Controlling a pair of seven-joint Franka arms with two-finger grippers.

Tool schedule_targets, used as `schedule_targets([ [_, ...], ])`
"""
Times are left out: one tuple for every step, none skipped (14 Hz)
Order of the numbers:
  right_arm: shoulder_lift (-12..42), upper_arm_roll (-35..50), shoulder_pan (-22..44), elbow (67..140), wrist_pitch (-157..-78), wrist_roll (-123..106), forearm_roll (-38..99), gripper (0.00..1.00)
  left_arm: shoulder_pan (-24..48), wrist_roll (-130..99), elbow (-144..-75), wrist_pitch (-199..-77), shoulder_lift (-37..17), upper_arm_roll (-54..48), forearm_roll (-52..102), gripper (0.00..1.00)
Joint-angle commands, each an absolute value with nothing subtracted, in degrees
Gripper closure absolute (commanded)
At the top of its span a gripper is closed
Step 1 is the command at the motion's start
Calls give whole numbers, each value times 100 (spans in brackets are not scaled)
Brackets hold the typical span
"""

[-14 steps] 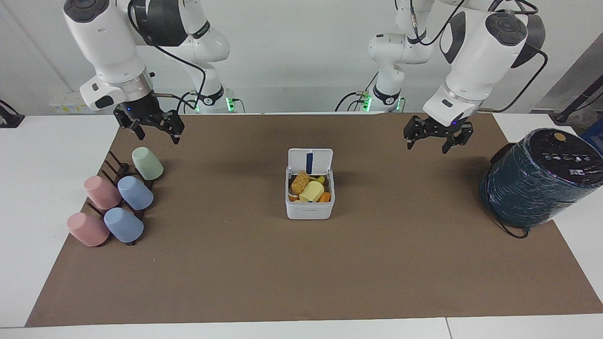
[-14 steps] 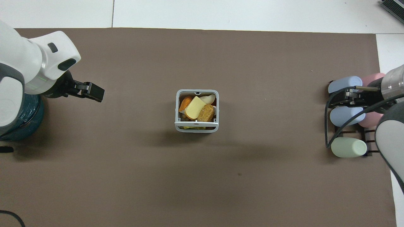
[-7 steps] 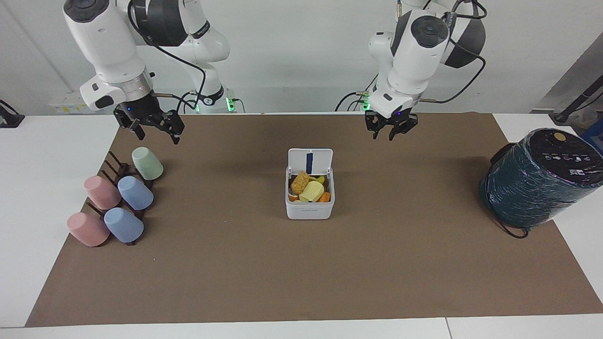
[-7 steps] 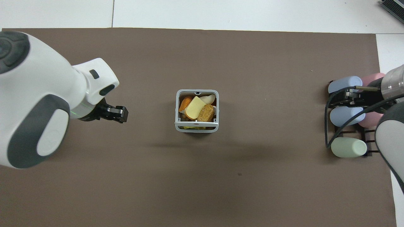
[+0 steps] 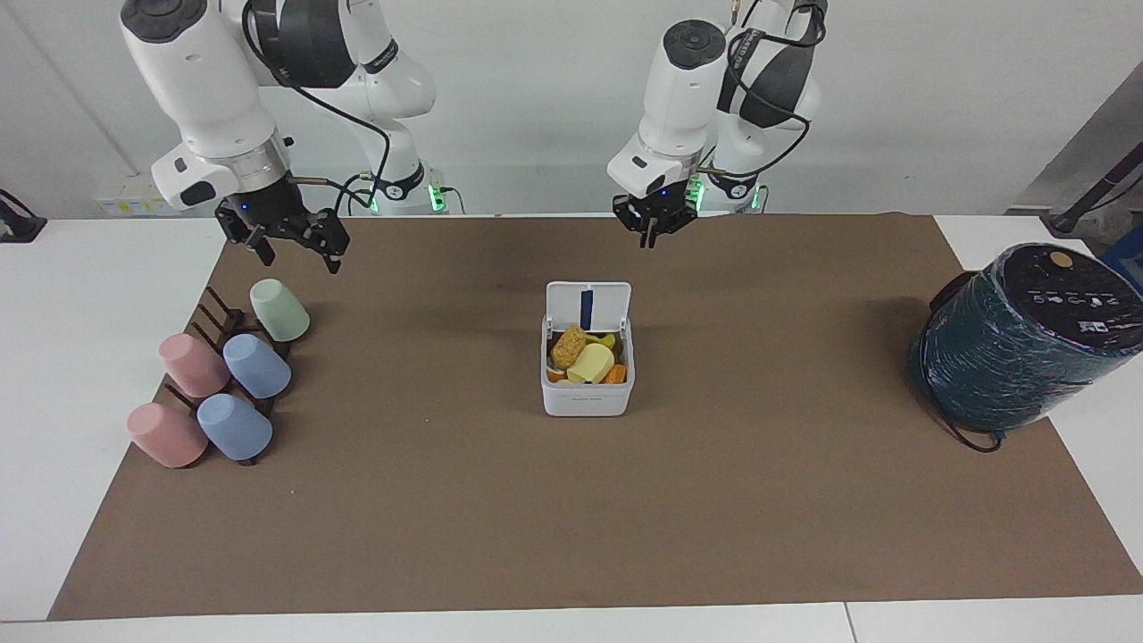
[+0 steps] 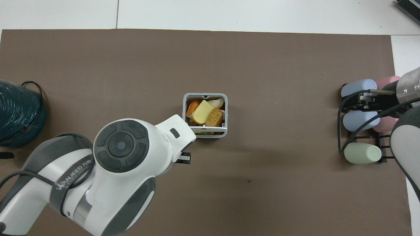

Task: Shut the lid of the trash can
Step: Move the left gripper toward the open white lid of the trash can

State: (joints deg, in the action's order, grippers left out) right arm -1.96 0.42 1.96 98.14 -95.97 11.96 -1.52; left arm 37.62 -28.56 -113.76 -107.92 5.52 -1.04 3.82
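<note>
Left claw [image 5: 654, 234] looks narrow; its arm hides the trash can's [image 6: 205, 134] corner overhead.

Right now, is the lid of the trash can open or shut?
Open: the lid stands upright, its blue strip showing, and the trash can shows food inside.
</note>
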Motion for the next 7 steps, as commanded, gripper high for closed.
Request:
schedule_targets([
  [-237, 79, 132, 9853, -9562, 1099, -132, 0, 4008, -3268, -11716, -11720, 634, -9, 631, 100],
  [-237, 79, 132, 9853, -9562, 1099, -132, 0, 4008, -3426, -11716, -12055, 528, -9, 694, 100],
  [-237, 88, 132, 9853, -9562, 1099, -132, 0, 4008, -3515, -11698, -12346, 484, -9, 720, 100],
  [-237, 88, 132, 9853, -9562, 1099, -132, 0, 3982, -3533, -11681, -12644, 379, -9, 825, 100],
  [-237, 88, 132, 9853, -9562, 1099, -132, 0, 3938, -3533, -11655, -12908, 308, -9, 965, 100],
  [-237, 88, 132, 9853, -9562, 1099, -132, 0, 3903, -3533, -11637, -13146, 264, 9, 1071, 100],
  [-237, 88, 132, 9853, -9562, 1099, -132, 0, 3894, -3542, -11637, -13349, 159, 9, 1133, 100],
])
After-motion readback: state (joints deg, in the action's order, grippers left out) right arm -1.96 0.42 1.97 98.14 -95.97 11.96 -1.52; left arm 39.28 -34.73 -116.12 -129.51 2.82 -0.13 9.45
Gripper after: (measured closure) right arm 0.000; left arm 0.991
